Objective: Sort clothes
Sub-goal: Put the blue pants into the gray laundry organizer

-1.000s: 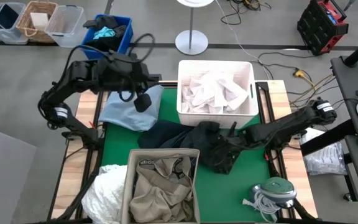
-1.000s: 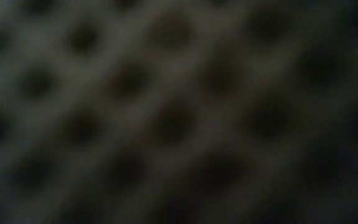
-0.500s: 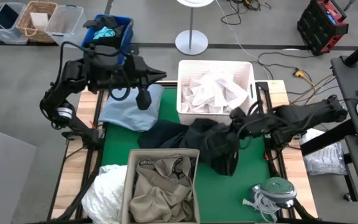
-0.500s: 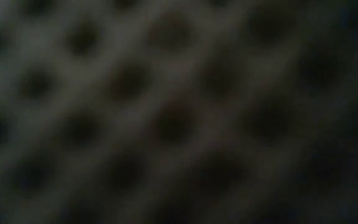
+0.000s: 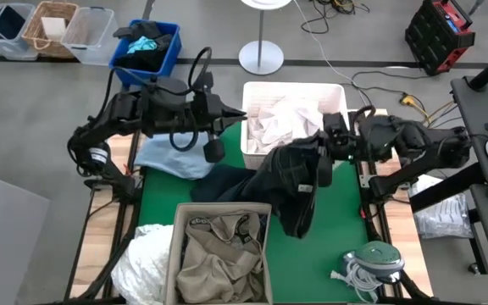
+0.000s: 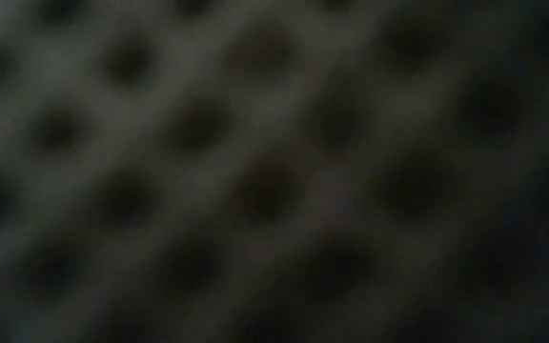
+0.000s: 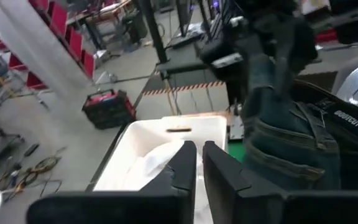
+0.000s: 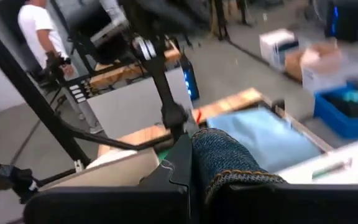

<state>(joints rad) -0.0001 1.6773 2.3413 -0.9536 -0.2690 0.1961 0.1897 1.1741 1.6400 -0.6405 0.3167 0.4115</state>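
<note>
The right gripper (image 5: pixel 322 163) holds the dark denim jeans (image 5: pixel 291 182) beside the white bin (image 5: pixel 339 100), jaws clamped; the left gripper (image 5: pixel 237 113), jaws nearly together, is near that bin.

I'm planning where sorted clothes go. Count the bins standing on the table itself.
2. The white bin stands at the table's far edge, holding white pieces. The beige bin stands at the near edge, holding khaki pieces. None looks hidden from above.

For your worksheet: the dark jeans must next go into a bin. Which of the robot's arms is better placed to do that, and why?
Probably the right arm. Its right gripper is shut on the dark denim jeans, lifted beside the white bin. The left gripper holds nothing, fingers nearly closed, beside that bin.
</note>
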